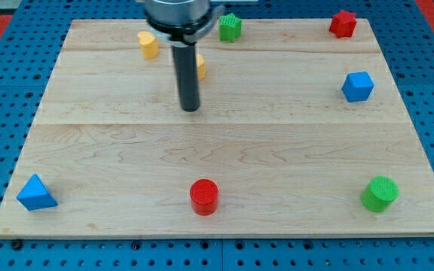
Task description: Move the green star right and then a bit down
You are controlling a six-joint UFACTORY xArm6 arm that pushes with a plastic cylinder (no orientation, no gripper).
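Note:
The green star (230, 28) sits near the top edge of the wooden board (126, 150), a little right of centre. My tip (191, 109) rests on the board below and to the left of the star, well apart from it. The dark rod rises from the tip to the arm's head at the view's top. A yellow block (200, 66) is partly hidden behind the rod, its shape unclear.
A yellow heart-like block (148, 44) is at the top left. A red star-like block (343, 23) is at the top right, a blue cube (358, 86) below it. Along the bottom: a blue triangle (36, 193), a red cylinder (203, 196), a green cylinder (380, 193).

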